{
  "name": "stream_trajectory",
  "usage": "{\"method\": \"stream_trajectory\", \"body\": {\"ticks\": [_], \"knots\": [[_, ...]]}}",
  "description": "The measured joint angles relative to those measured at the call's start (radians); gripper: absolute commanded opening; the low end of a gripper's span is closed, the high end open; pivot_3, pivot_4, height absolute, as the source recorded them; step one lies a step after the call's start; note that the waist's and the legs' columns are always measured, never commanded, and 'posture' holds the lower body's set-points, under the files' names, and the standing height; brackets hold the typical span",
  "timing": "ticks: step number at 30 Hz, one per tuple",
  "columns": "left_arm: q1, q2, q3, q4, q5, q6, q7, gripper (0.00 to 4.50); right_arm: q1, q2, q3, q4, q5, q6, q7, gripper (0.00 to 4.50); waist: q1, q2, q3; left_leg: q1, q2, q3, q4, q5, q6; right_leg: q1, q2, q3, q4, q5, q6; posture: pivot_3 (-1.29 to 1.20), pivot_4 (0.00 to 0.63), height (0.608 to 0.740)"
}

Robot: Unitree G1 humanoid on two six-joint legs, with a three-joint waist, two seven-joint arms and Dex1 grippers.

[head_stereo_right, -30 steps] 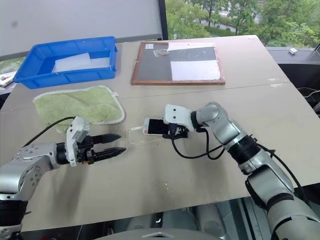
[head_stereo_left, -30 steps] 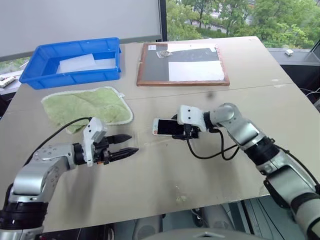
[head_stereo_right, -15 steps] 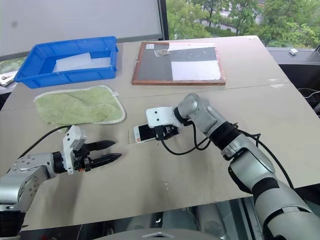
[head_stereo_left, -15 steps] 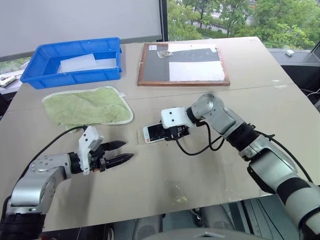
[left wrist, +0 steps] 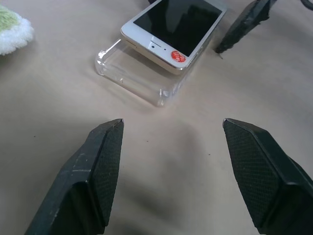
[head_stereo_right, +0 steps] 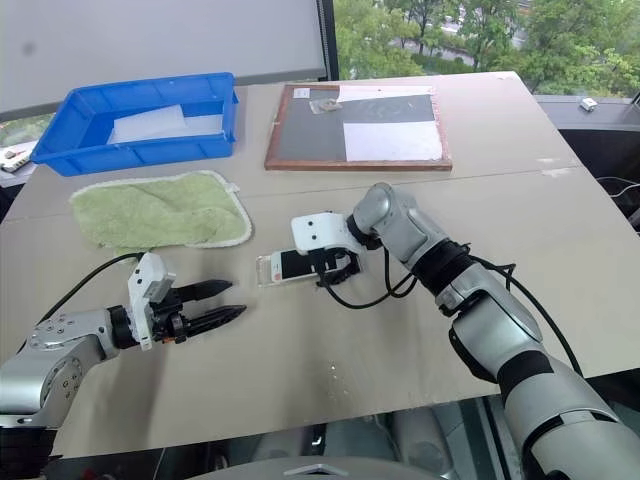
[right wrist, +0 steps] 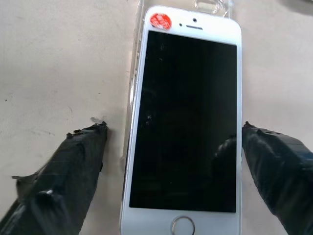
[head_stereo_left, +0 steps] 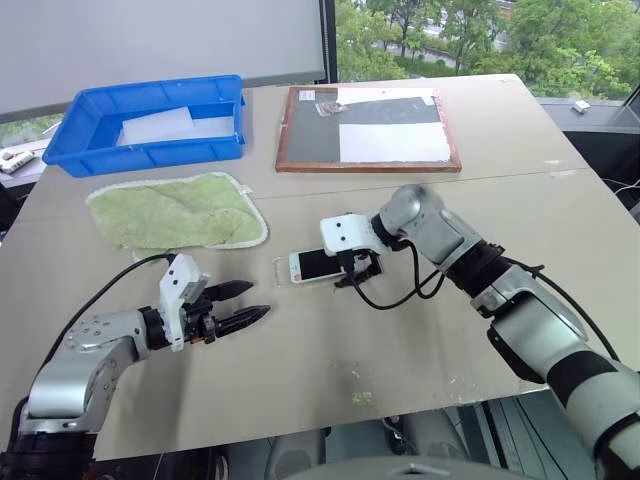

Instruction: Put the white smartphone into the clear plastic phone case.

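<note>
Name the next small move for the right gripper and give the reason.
Probably close on the white smartphone to grip it. It lies atop the clear plastic phone case, not yet sunk in, and the right gripper stands open, its fingers either side of the phone.

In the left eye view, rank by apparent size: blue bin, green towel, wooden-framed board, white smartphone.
1. blue bin
2. wooden-framed board
3. green towel
4. white smartphone, clearly smallest

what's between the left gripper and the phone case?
Nothing but bare table. The left wrist view looks past the open left gripper straight at the clear case, with the white phone lying on it.
</note>
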Motion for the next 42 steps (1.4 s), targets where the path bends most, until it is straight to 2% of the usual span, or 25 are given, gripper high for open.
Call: {"method": "stream_trajectory", "body": {"ticks": [5, 6, 7, 14, 15, 17, 20, 22, 26, 35, 42], "knots": [[-0.002, -0.005, 0.0, 0.001, 0.0, -0.009, 0.002, 3.37, 0.032, -0.01, -0.039, -0.043, 0.018, 0.056, -0.014, 4.44, 0.0, 0.0, 0.0, 0.0, 0.0, 0.0, 0.0, 0.0, 0.0, 0.0, 0.0, 0.0, 0.0, 0.0, 0.0, 0.0, 0.15, 0.74], [-0.003, -0.01, 0.0, 0.007, 0.001, -0.01, 0.003, 3.37, 0.049, -0.021, -0.062, -0.08, 0.038, 0.096, -0.013, 3.93, 0.002, 0.0, 0.0, 0.0, 0.0, 0.0, 0.0, 0.0, 0.0, 0.0, 0.0, 0.0, 0.0, 0.0, 0.0, 0.0, 0.15, 0.74], [-0.005, -0.012, 0.0, 0.014, 0.001, -0.01, 0.004, 3.37, 0.057, -0.024, -0.078, -0.1, 0.051, 0.116, -0.013, 3.71, 0.003, 0.0, 0.0, 0.0, 0.0, 0.0, 0.0, 0.0, 0.0, 0.0, 0.0, 0.0, 0.0, 0.0, 0.0, 0.0, 0.15, 0.74], [-0.058, -0.039, -0.007, 0.039, 0.007, -0.006, 0.029, 3.37, 0.108, -0.054, -0.168, -0.299, 0.146, 0.292, -0.037, 0.18, 0.002, 0.0, 0.0, 0.0, 0.0, 0.0, 0.0, 0.0, 0.0, 0.0, 0.0, 0.0, 0.0, 0.0, 0.0, 0.0, 0.15, 0.74], [-0.063, -0.041, -0.007, 0.039, 0.007, -0.004, 0.03, 3.37, 0.111, -0.053, -0.171, -0.304, 0.149, 0.298, -0.047, 0.06, 0.001, 0.0, 0.0, 0.0, 0.0, 0.0, 0.0, 0.0, 0.0, 0.0, 0.0, 0.0, 0.0, 0.0, 0.0, 0.0, 0.15, 0.74], [-0.083, -0.048, -0.012, 0.039, 0.007, 0.007, 0.035, 3.37, 0.128, -0.04, -0.185, -0.31, 0.156, 0.313, -0.094, 0.06, 0.0, 0.0, 0.0, 0.0, 0.0, 0.0, 0.0, 0.0, 0.0, 0.0, 0.0, 0.0, 0.0, 0.0, 0.0, 0.0, 0.15, 0.74], [-0.096, -0.048, -0.018, 0.039, 0.007, 0.023, 0.04, 2.54, 0.145, -0.01, -0.189, -0.307, 0.156, 0.321, -0.155, 0.0, -0.001, 0.0, 0.0, 0.0, 0.0, 0.0, 0.0, 0.0, 0.0, 0.0, 0.0, 0.0, 0.0, 0.0, 0.0, 0.0, 0.15, 0.74], [-0.095, -0.048, -0.018, 0.039, 0.007, 0.035, 0.039, 1.65, 0.147, 0.01, -0.189, -0.287, 0.153, 0.321, -0.192, 0.0, -0.001, 0.0, 0.0, 0.0, 0.0, 0.0, 0.0, 0.0, 0.0, 0.0, 0.0, 0.0, 0.0, 0.0, 0.0, 0.0, 0.15, 0.74], [-0.093, -0.048, -0.018, 0.039, 0.011, 0.039, 0.04, 1.65, 0.158, 0.051, -0.167, -0.244, 0.138, 0.31, -0.245, 0.0, 0.0, 0.0, 0.0, 0.0, 0.0, 0.0, 0.0, 0.0, 0.0, 0.0, 0.0, 0.0, 0.0, 0.0, 0.0, 0.0, 0.15, 0.74], [-0.061, -0.048, -0.006, 0.021, 0.017, 0.055, 0.061, 1.65, 0.183, 0.073, -0.068, -0.188, 0.098, 0.203, -0.247, 0.0, -0.003, -0.001, -0.001, 0.002, 0.0, 0.0, 0.0, 0.0, 0.0, 0.001, 0.0, 0.0, 0.001, 0.0, 0.0, 0.0, 0.15, 0.74], [-0.049, -0.048, 0.0, -0.014, 0.008, 0.082, 0.09, 1.65, 0.155, 0.092, -0.024, -0.104, 0.039, 0.097, -0.259, 0.0, 0.0, -0.001, -0.004, 0.013, 0.0, 0.0, 0.0, 0.0, 0.0, 0.011, 0.0, 0.001, 0.001, -0.004, -0.001, 0.0, 0.15, 0.74]]}}
